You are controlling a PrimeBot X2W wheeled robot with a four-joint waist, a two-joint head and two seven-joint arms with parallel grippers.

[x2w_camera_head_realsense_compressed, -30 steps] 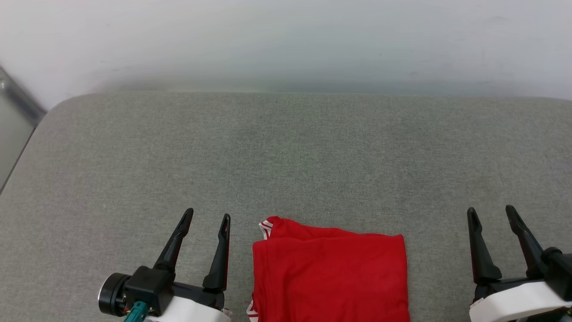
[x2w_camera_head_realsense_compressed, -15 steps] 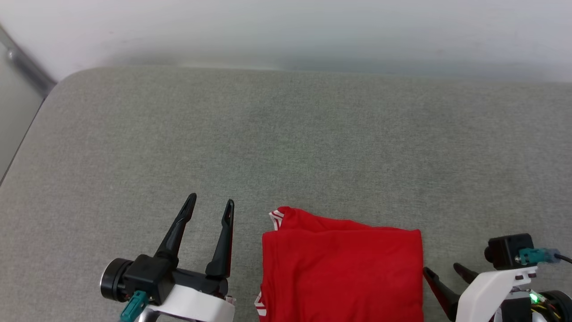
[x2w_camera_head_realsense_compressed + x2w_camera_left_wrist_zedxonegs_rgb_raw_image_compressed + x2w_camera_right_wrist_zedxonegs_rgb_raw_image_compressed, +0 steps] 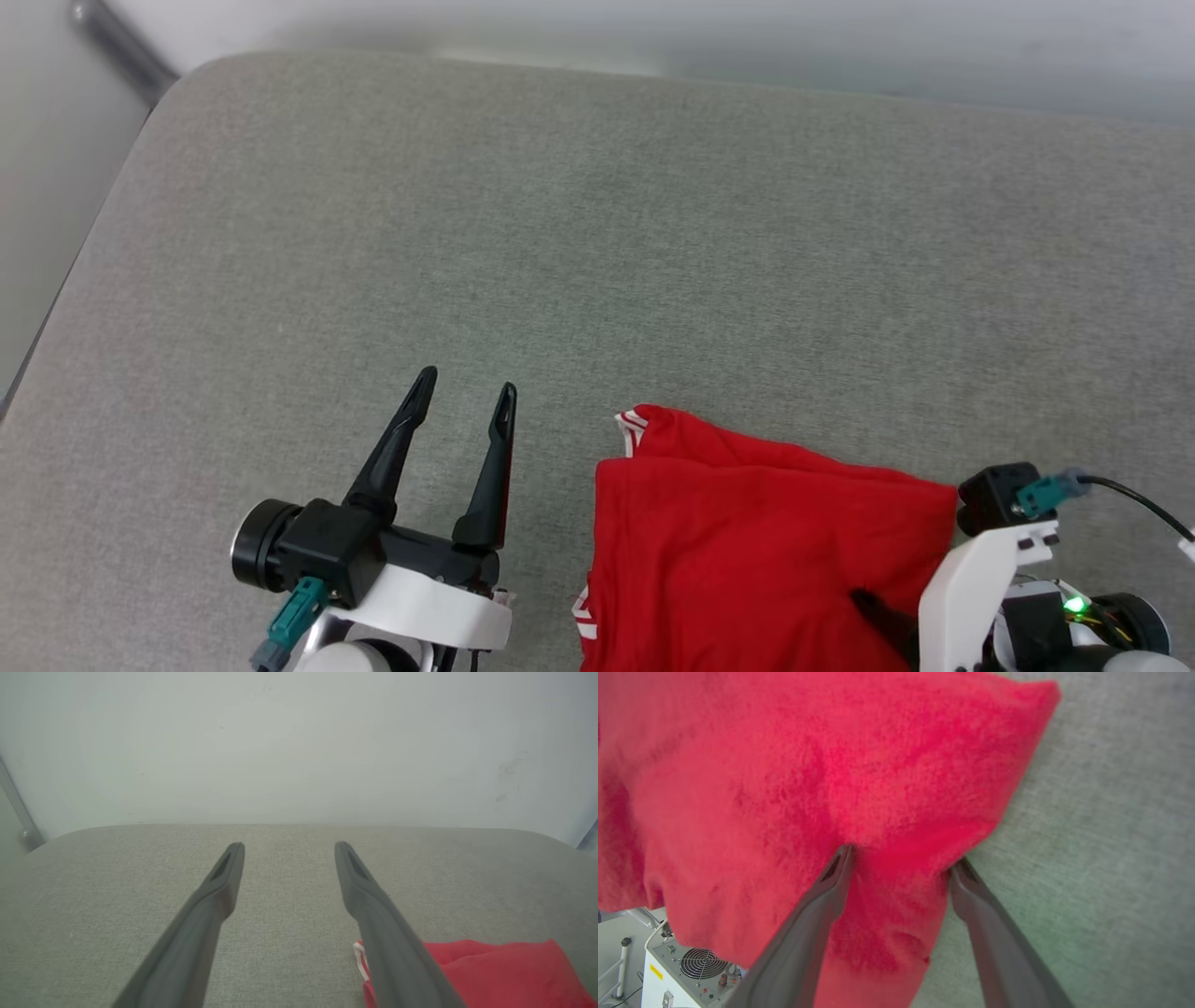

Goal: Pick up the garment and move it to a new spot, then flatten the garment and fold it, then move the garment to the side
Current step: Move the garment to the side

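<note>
The folded garment (image 3: 756,551) lies at the near edge of the grey cushion (image 3: 560,233), right of centre. The right gripper (image 3: 902,856), fingers spread, straddles its right edge. The left gripper (image 3: 467,380), spread and empty, waits just left.

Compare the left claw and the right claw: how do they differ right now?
Place: the left claw is beside the garment, apart from it, over bare grey cushion; the right claw straddles the garment's right edge, fabric between its fingers. Pose: the left claw points away from the robot; the right claw is turned in toward the garment. Shared: both claws stand open, gripping nothing.
</note>
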